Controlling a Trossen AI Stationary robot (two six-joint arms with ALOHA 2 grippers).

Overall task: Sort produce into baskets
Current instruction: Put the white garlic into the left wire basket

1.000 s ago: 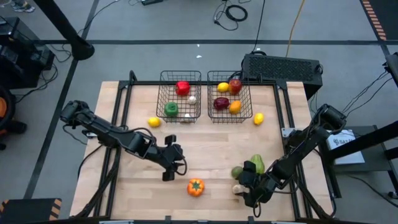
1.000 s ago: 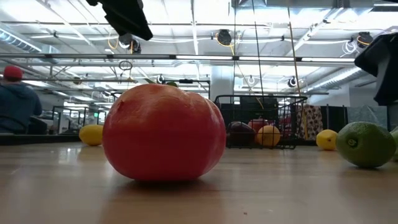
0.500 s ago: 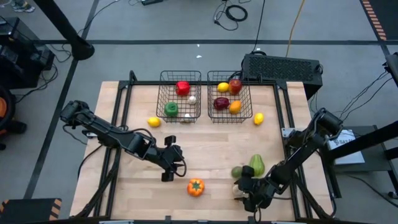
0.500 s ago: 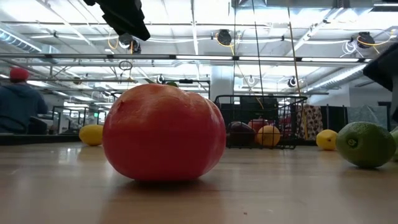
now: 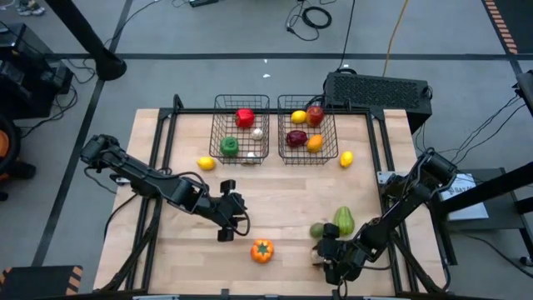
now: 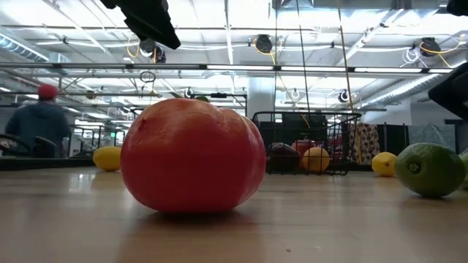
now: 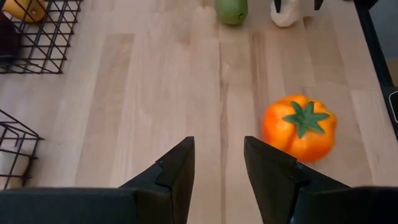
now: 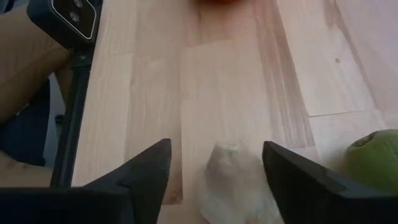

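We see the right gripper (image 5: 326,257) low by the table's (image 5: 283,200) front edge, fingers spread around a whitish bulb (image 8: 233,180), a green fruit (image 5: 317,230) just beside. The left gripper (image 5: 225,223) hovers mid-table, fingers parted, empty, near the orange pepper (image 5: 261,250). Bare wood separates them from both baskets (image 5: 242,129).

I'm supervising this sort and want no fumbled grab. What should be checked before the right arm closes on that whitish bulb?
1. Whitish bulb lies between the right gripper fingers: ok.
2. Fingers open on both sides of it: ok.
3. Green fruit stays outside the fingers: ok, though close.
4. Left gripper away from the right arm, open above bare table: ok.
5. Room in the baskets: ok.
6. Fingers low enough on the bulb: cannot tell.
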